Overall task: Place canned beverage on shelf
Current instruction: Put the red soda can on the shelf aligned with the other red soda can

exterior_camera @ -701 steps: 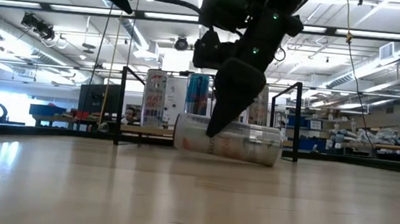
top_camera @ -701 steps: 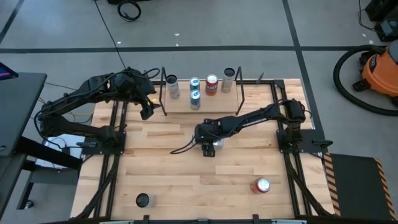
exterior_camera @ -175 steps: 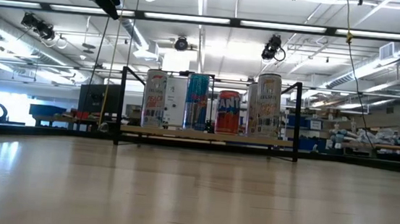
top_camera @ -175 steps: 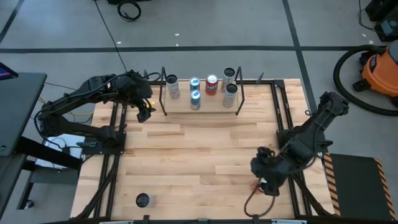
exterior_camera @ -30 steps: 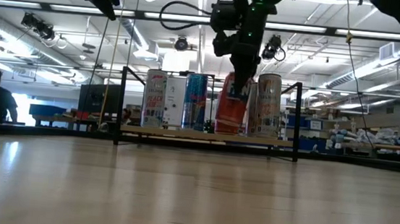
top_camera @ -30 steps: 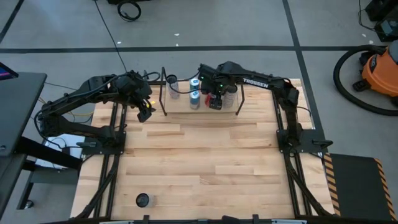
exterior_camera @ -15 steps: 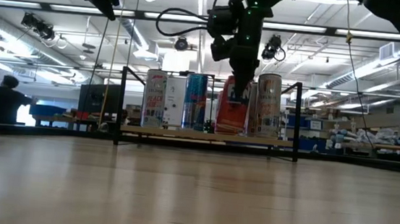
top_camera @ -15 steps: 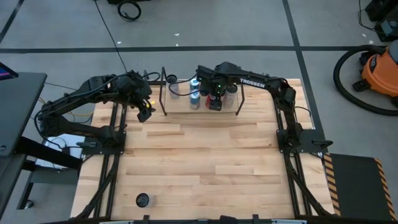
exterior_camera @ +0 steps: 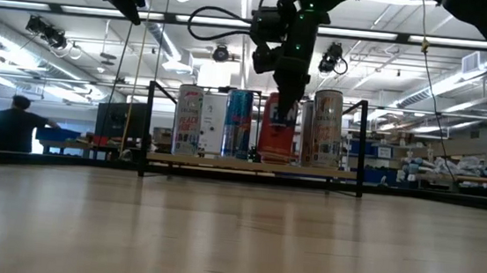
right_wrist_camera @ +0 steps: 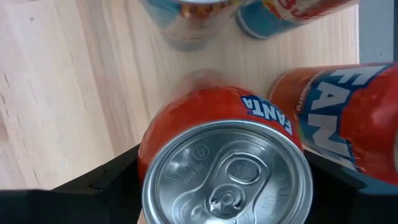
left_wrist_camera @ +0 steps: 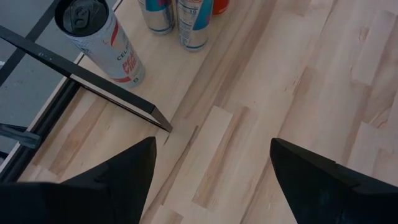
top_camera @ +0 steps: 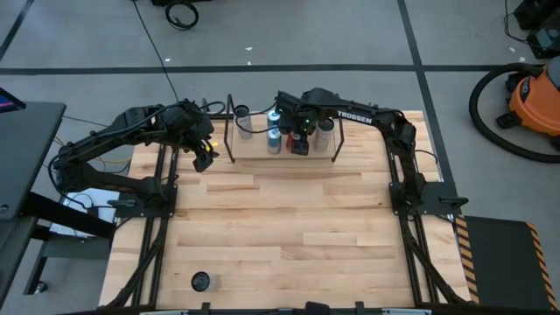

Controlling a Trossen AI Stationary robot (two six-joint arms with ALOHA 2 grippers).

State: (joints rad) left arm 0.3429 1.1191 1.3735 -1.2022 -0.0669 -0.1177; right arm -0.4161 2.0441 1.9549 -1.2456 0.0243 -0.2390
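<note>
My right gripper [top_camera: 300, 140] is over the shelf [top_camera: 254, 147], shut on an orange Fanta can [right_wrist_camera: 205, 118], which shows upright in the low view [exterior_camera: 276, 144] with its base down at the wood board [exterior_camera: 223, 164]. A second Fanta can [right_wrist_camera: 336, 106] stands just behind it. A white can [top_camera: 242, 122], two blue cans [top_camera: 274, 131] and two silver cans [top_camera: 325, 118] stand on the board. My left gripper [top_camera: 204, 156] hangs open and empty by the shelf's left end frame [left_wrist_camera: 87, 84]. My right gripper pinches the Fanta can's side wall near its top rim [right_wrist_camera: 155, 168] between its two fingers [right_wrist_camera: 112, 180], one on each side. The fingers come from above, pointing down. The can stands upright, its base at board level; whether it rests there I cannot tell.
A dark-topped can [top_camera: 201, 281] stands alone near the table's near left corner. The black end frames [top_camera: 336, 131] bound the shelf at left and right. The table's middle [top_camera: 289, 219] is bare wood. A person [exterior_camera: 15, 125] shows in the room beyond.
My right gripper has gone a little toward the table's left edge and down with the Fanta can. The can was tilted over the board and now stands upright beside the blue cans.
</note>
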